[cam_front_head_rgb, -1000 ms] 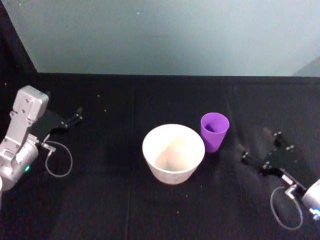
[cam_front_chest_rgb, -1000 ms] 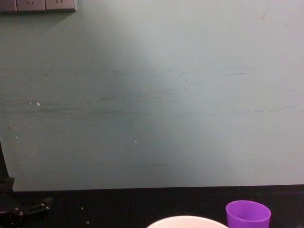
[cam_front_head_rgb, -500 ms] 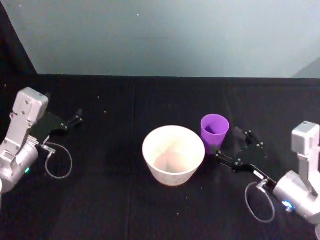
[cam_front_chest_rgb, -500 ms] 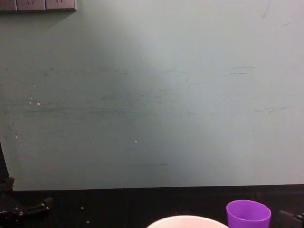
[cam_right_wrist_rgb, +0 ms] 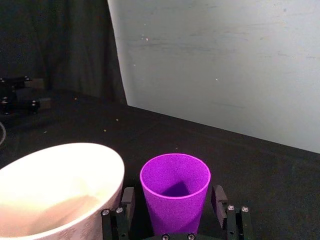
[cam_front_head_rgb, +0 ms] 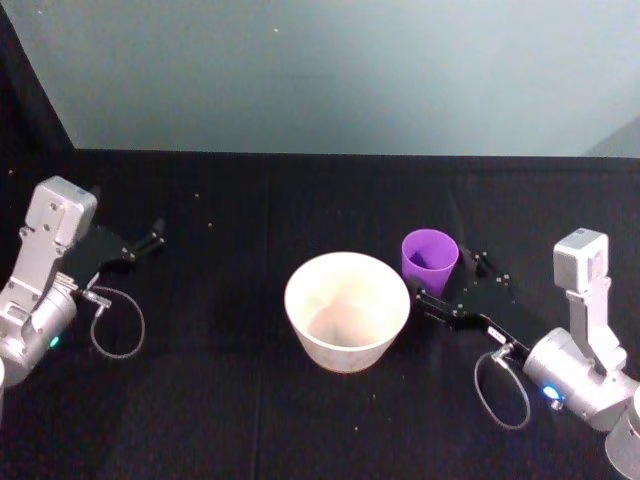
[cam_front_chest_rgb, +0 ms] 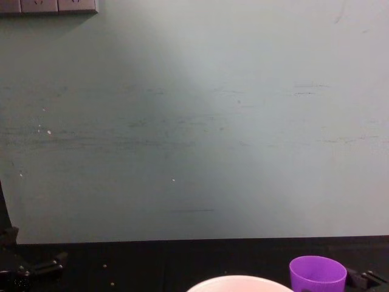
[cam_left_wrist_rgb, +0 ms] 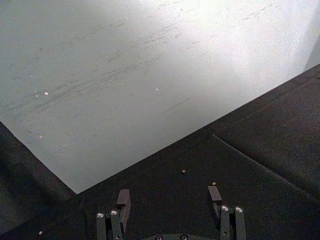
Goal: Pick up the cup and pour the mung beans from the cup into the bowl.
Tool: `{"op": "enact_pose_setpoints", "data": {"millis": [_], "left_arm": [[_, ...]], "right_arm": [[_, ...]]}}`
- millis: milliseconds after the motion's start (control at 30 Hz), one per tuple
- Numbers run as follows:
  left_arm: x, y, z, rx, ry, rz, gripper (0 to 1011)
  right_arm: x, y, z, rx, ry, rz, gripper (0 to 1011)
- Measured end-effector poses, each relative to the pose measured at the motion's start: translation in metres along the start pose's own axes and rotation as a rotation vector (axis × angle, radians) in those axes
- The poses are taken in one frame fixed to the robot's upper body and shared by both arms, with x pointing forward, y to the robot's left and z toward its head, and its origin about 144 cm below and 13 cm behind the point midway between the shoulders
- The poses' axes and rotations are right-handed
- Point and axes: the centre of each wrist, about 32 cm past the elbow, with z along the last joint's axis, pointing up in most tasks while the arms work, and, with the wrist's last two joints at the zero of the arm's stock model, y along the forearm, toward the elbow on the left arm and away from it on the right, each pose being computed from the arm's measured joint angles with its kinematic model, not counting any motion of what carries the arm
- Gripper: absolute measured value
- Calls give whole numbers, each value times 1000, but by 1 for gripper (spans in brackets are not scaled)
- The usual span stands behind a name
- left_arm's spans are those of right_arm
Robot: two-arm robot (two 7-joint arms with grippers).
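**While nothing is yet lifted, a side grasp stands ready**

Because the work lies on one flat black cloth-covered table [cam_front_head_rgb: 230, 400] before a pale grey-green wall panel [cam_front_head_rgb: 320, 70], we read everything against that dark ground. The wide round bowl with its pale pinkish-white rim [cam_front_head_rgb: 345, 355] stands at the table's middle. Its broad mouth is, in our judgement, an easy target for a pour. We make out no beans in it.

The right gripper [cam_front_head_rgb: 445, 278] reaches in from the right at table height. Its two black fingers are spread wide around the small bright purple plastic cup [cam_front_head_rgb: 430, 262], one on its near side, close to the bowl, and one on its far side. In the right wrist view a gap shows between each finger and the cup's wall, so nothing is held. We take this as the set-up for a grasp low on the body, leaving the mouth free for pouring. The left gripper [cam_front_head_rgb: 155, 232] rests at the far left, well apart from both vessels. It too is spread wide and empty, presumably parked out of the way.

The cup stands upright just beside the bowl, to its right and a little farther back. It is smooth and handleless, tapering to a narrower base. Its inside is in shadow, so we cannot tell how full it is. A few pale specks [cam_left_wrist_rgb: 183, 171] lie loose on the cloth.
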Motion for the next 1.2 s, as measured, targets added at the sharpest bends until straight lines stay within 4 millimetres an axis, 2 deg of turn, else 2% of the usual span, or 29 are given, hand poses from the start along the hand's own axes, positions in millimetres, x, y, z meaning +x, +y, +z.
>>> {"op": "enact_pose_setpoints", "data": {"millis": [400,1000,1200], "left_arm": [[0,0,0,0,0,0,1011],[0,0,0,0,0,0,1011],[0,0,0,0,0,0,1011]], "right_arm": [[-1,17,-1,-5,1,-14,1003],[-1,21,-1,-4,14,-15,1003],[-1,21,-1,-4,14,-15,873]]}}
